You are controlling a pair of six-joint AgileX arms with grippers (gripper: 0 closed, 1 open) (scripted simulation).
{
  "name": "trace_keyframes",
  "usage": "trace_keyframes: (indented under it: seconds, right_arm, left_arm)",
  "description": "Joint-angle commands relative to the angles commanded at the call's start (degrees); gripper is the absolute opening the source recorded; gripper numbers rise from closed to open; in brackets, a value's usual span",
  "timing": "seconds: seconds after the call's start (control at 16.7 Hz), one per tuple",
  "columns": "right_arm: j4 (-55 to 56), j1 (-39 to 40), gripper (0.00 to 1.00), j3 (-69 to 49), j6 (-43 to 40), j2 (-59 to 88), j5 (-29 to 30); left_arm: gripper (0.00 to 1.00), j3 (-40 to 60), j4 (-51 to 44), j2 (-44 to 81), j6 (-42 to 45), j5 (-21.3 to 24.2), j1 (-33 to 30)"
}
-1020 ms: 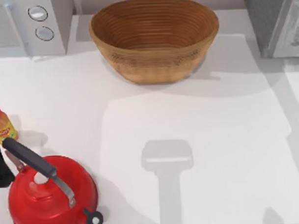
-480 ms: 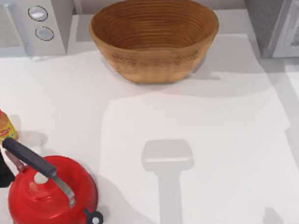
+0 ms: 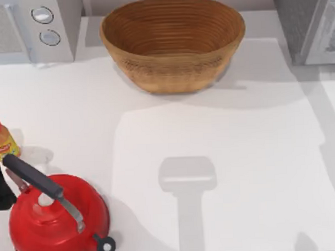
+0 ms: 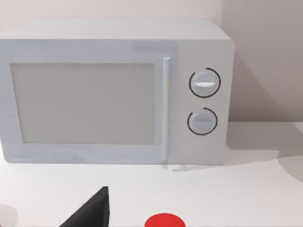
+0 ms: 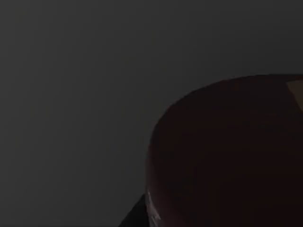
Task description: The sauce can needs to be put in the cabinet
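With the right wrist view dark, I cannot tell either tool's state, so the can may miss the cabinet (image 3: 310, 24) at two o'clock.

Wicker basket (image 3: 173, 42) at table's (image 3: 234, 156) rear centre, microwave (image 3: 35, 28) rear-left, red kettle (image 3: 58, 220) front-left beside orange bottle (image 3: 3, 139).

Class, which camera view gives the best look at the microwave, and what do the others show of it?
The left wrist view: the microwave faces the camera whole, door, handle and both knobs. The top view catches its knob corner at the table's far left. The right wrist view is dark.
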State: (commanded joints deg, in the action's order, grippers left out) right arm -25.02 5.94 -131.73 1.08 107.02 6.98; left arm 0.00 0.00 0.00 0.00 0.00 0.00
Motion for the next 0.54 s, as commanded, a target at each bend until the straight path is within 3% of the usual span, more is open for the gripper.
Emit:
trace_keyframes:
  seconds: [0.18, 0.54]
  right_arm:
    - [0.0, 0.0, 0.98, 0.0, 0.0, 0.0, 0.0]
    - [0.0, 0.0, 1.0, 0.0, 0.0, 0.0, 0.0]
  left_arm:
    - [1.0, 0.0, 0.0, 0.0, 0.0, 0.0, 0.0]
    - [1.0, 0.0, 0.0, 0.0, 0.0, 0.0, 0.0]
